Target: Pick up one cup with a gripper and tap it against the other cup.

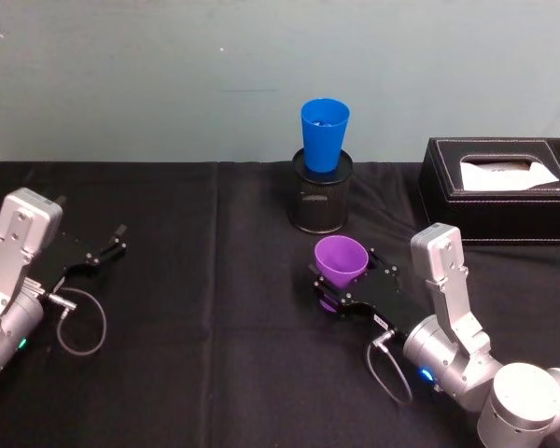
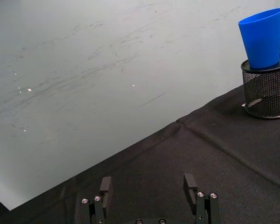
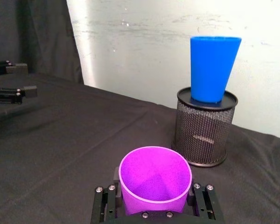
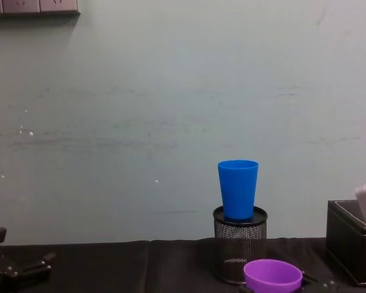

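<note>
Showing the grasp stage of the tapping task. The right tool (image 1: pixel 345 285) is closed on the purple cup (image 1: pixel 341 259), one flat finger on each side of the lower wall. The cup is upright with its wide rim facing up. Gripping low on the taper leaves the upper wall and rim bare, and that is the part best suited to meet the other cup. Whether the base has cleared the table (image 1: pixel 196 308) cannot be told from these views.

The blue cup (image 1: pixel 324 131) stands upright with its narrow base resting on the flat, closed top of an upturned black mesh holder (image 1: pixel 321 205), just beyond the purple cup and near the back wall. This perch puts most of the blue wall above the purple rim, so a tap probably calls for a lift as well as a forward reach. The holder steadies only the blue cup's base. A hard or high contact could tip it, so a light touch looks advisable.

The left tool (image 1: pixel 115 241) lies low at the left side of the table with its fingers spread and nothing between them, well apart from both cups and clear of the right arm's path. A dark tissue box (image 1: pixel 499 191) sits to the right of the holder, limiting room for an approach from that side.
</note>
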You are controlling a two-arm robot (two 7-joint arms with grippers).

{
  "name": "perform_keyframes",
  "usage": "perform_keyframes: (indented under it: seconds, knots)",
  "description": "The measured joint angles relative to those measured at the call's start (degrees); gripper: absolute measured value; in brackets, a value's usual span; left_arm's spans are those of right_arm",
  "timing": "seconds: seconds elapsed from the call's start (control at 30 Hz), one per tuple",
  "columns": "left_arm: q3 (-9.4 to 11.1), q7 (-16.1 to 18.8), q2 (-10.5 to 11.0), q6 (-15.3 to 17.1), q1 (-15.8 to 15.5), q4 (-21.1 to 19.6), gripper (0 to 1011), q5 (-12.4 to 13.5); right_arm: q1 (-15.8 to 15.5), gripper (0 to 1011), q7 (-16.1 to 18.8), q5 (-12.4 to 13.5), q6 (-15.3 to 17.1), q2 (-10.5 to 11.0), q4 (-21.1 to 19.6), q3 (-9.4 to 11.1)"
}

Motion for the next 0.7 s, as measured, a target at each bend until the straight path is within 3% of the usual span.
perform_keyframes:
  seconds: [0.4,0.7]
  knots:
    - [0.0,0.0,0.0,0.0,0.0,0.0,1000,0.0,-0.1,726,0.35,-0.69,5.34,1.4,-7.3,2.82]
    - [0.0,0.0,0.0,0.0,0.0,0.0,1000,0.0,-0.28,726,2.66,1.9,10.86,2.02,-13.38,5.98]
